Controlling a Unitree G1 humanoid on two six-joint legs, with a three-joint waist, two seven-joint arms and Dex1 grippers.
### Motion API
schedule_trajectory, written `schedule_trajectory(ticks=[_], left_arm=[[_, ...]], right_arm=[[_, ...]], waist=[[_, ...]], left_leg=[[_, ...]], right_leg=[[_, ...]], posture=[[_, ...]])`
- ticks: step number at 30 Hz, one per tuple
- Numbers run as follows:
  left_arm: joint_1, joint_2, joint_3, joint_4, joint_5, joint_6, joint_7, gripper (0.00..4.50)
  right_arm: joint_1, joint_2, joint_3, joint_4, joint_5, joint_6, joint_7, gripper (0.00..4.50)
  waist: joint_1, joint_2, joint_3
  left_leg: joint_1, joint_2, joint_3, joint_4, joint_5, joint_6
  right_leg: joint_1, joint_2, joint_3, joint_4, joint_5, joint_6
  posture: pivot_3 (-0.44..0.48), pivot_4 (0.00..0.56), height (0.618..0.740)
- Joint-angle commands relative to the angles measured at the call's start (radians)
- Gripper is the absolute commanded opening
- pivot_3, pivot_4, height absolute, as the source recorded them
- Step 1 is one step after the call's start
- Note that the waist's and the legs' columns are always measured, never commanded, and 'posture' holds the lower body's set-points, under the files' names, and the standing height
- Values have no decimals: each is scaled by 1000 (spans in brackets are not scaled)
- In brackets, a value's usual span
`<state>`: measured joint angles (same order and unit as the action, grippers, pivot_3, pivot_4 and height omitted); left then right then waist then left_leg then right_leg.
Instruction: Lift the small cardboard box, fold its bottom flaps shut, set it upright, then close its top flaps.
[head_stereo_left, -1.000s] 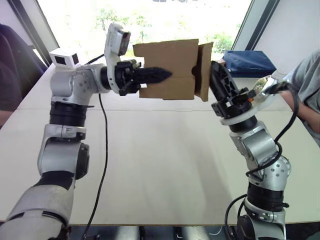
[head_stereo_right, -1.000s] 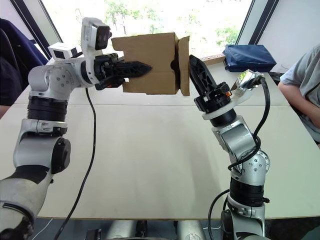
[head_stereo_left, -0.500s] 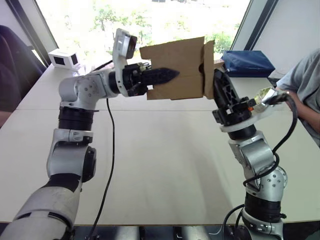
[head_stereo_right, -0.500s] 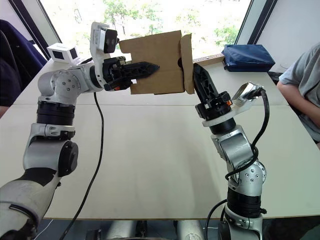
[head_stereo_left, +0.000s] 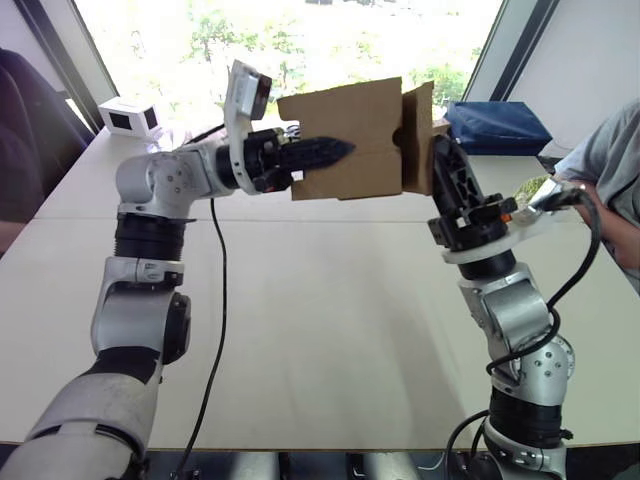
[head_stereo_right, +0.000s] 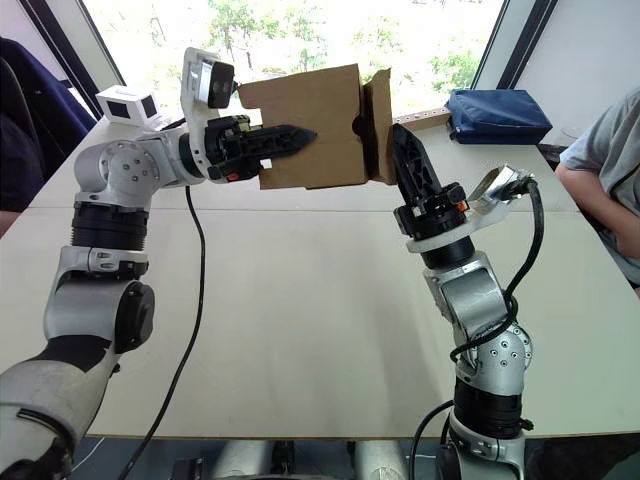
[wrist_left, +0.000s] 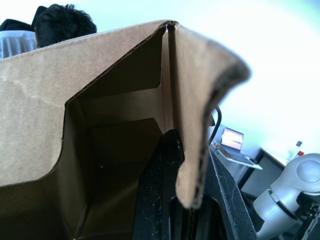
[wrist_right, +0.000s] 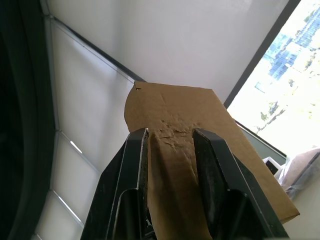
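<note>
Right eye view, counter (head_stereo_right: 300, 330): bare in front of you; the work is in the air beyond it.
Right end effector (head_stereo_right: 405, 150): a flap sits between its parted fingers (wrist_right: 131, 170); whether it grips, you cannot tell.
Left end effector (head_stereo_right: 298, 134): pinched narrow on the box wall.
Box (head_stereo_right: 310, 125): held on its side, well above the counter, by the window.
Risk: you may crumple the thin wall, or the box may twist loose from that one pinch.
</note>
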<state>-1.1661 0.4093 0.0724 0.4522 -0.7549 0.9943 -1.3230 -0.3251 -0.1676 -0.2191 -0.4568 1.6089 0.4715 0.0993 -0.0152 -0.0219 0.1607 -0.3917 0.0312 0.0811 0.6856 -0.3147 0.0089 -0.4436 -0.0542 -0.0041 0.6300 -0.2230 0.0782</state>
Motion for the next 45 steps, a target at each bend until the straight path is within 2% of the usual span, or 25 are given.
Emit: schedule_trajectory(ticks=[1,18,35,40,45], left_arm=[[-27,6,25,-35,-25,5,1,0],[-42,5,25,-6,-20,5,22,0],[-22,3,20,-45,-31,24,18,0],[-28,-3,16,-22,-19,6,21,0],[-29,-10,17,-25,-24,2,19,0]], right_arm=[[-21,1,14,-29,-24,-5,9,1398],[-17,-72,22,-24,-166,15,32,1398],[-56,-31,22,-7,-223,-2,22,1398],[-51,-50,61,-48,-199,46,45,1398],[-44,-64,89,-39,-247,69,51,1398]], waist=[[0,0,0],[0,0,0],[0,0,0],[0,0,0],[0,0,0]], left_leg=[[0,0,0,0,0,0],[0,0,0,0,0,0],[0,0,0,0,0,0],[0,0,0,0,0,0],[0,0,0,0,0,0]], right_leg=[[0,0,0,0,0,0],[0,0,0,0,0,0],[0,0,0,0,0,0],[0,0,0,0,0,0],[0,0,0,0,0,0]], posture=[[0,150,740],[0,150,740],[0,150,740],[0,150,740],[0,150,740]])
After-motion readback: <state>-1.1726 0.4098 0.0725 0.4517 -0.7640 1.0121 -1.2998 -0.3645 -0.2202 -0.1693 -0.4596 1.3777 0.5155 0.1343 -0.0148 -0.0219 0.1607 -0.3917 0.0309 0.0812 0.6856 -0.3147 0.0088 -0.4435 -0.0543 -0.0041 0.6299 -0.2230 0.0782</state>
